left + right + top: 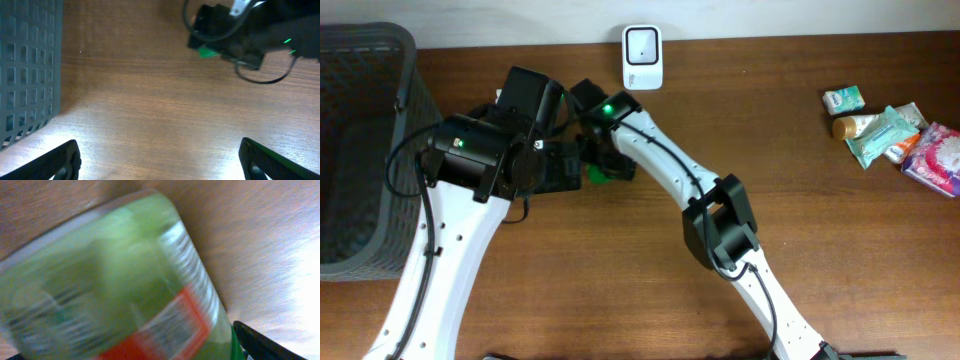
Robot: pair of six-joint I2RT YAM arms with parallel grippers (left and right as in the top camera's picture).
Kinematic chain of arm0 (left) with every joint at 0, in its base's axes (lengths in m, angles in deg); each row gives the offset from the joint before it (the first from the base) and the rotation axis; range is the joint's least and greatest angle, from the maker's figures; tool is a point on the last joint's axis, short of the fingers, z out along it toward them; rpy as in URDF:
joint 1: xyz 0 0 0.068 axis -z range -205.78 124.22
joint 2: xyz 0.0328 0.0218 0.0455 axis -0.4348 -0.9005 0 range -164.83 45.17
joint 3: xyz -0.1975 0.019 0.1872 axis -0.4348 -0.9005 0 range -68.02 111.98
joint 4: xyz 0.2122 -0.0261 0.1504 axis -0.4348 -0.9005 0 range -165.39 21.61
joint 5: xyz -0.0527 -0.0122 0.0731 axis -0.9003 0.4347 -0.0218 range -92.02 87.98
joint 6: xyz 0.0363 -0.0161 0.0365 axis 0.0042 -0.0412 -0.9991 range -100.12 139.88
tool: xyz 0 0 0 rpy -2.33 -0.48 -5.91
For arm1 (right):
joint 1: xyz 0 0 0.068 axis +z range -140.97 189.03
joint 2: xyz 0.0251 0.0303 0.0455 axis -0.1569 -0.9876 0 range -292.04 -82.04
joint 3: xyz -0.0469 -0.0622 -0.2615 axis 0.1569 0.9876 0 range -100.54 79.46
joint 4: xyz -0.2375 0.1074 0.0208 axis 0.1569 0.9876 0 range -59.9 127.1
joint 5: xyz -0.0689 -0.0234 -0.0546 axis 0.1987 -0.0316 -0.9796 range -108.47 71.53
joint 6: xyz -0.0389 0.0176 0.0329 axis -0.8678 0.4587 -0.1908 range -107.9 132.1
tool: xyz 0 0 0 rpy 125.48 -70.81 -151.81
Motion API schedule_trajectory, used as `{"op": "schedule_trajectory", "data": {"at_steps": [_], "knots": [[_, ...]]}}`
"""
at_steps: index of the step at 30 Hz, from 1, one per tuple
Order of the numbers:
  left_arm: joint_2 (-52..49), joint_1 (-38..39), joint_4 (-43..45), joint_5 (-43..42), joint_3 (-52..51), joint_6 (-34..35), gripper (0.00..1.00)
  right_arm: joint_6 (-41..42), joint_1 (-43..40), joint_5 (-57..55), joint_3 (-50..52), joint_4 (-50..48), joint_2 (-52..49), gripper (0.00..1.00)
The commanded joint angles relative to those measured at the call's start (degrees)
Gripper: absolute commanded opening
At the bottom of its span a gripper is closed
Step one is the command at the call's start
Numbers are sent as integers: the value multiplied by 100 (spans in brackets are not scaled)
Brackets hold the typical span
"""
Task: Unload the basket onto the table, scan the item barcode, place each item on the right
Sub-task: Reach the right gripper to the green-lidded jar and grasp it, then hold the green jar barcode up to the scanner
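Observation:
The item is a green container with a red-bordered label [115, 280]. It fills the right wrist view, blurred. From overhead only a sliver of the green item [598, 175] shows under the black arms, left of the table's middle. My right gripper [602, 160] is down around it. One black fingertip [260, 342] sits against its green rim, and the other finger is hidden, so a grip cannot be confirmed. My left gripper [162, 167] hovers open over bare wood, with the green item [207, 52] well ahead of it. A white scanner [642, 56] stands at the back edge.
A dark grey mesh basket [360, 150] stands at the far left and shows in the left wrist view as a basket wall [27, 70]. A pile of small packets [895, 135] lies at the far right. The two arms crowd together near the item.

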Motion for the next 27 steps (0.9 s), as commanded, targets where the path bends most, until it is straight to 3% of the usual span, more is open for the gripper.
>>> {"op": "schedule_trajectory", "data": {"at_steps": [1, 8, 17, 21, 24, 27], "knots": [[15, -9, -7, 59, -7, -11, 99, -1436, -269, -247, -46, 166, -4, 89], [15, -9, -7, 59, -7, -11, 99, -4026, -459, -870, -46, 337, -2, 92], [15, -9, -4, 59, -7, -11, 99, -4030, -505, -785, -46, 761, 133, 92], [15, -9, -4, 59, -7, -11, 99, -4728, -531, -774, -46, 651, 212, 87], [15, -9, -7, 59, -7, -9, 99, -5777, -531, -564, -46, 723, 223, 86], [15, -9, -4, 59, -7, -11, 99, -5928, -531, -557, -46, 879, 264, 85]]}}
